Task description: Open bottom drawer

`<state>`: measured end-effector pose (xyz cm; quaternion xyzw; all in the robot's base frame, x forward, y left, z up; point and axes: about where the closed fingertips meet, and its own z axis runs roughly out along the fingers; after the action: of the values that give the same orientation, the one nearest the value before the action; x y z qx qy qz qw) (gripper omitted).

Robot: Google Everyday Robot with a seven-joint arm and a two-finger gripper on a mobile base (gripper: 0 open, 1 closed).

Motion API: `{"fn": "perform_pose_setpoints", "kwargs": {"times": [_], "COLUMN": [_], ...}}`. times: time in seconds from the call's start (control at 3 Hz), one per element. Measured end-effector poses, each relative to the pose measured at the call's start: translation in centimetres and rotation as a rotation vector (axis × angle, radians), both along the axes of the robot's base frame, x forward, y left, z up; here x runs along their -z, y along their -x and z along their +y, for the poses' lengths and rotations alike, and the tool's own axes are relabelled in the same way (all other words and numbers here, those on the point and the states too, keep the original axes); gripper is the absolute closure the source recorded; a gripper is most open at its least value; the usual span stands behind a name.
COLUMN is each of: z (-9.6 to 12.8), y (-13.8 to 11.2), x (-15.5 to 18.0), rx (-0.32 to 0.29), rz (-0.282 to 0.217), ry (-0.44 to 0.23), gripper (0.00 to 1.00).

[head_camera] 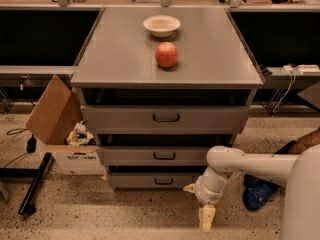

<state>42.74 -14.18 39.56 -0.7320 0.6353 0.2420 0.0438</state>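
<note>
Below-right of bottom drawer [160, 180]: gripper [206, 226] pointing floorward, arm [252, 167] bent.

Grey counter [115, 54] carrying a white bowl [161, 25] at the back, a red apple [166, 54] near it; gripper [206, 219] hangs low over the floor [125, 216].

The desk [115, 49] is plain grey; midway between its side edges sit a red-orange apple [166, 54] and a cream bowl [161, 25]. The bottom drawer [135, 180] is grey with a dark handle. Below the desk's front right corner, the cream gripper [207, 218] hangs over beige speckled floor [100, 214], near a blue shoe [257, 196].
</note>
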Motion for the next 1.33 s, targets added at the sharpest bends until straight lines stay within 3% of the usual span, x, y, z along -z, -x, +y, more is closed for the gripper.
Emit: {"fn": "perform_pose_setpoints", "kwargs": {"times": [0.33, 1.0, 1.33], "z": [-0.9, -4.0, -5.5], "y": [-1.6, -6.0, -9.2], "x": [4.3, 12.7, 14.7], "rx": [0.013, -0.001, 0.022], "rz": [-0.034, -0.13, -0.147], "ry": [0.042, -0.064, -0.109], "gripper": [0.0, 0.0, 0.0]}}
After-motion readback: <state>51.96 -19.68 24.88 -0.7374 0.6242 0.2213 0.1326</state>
